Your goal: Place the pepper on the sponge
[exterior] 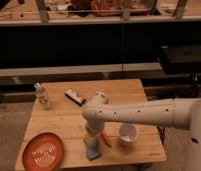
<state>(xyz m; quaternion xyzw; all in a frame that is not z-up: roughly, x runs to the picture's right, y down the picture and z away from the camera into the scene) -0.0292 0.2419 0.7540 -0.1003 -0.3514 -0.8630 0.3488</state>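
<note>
The pepper (107, 139) is a slim orange-red piece lying on the wooden table (69, 122), just left of the white cup (127, 134). The light-blue sponge (93, 149) lies near the table's front edge, right beside the pepper's lower left. My white arm reaches in from the right and bends down at the wrist. My gripper (90, 136) points downward directly over the sponge's upper end, just left of the pepper. Nothing shows whether the pepper touches the sponge or the gripper.
A large round orange plate (42, 151) sits at the front left corner. A clear bottle (42, 96) stands at the back left. A white and dark flat packet (74, 96) lies at the back middle. Dark shelving runs behind the table.
</note>
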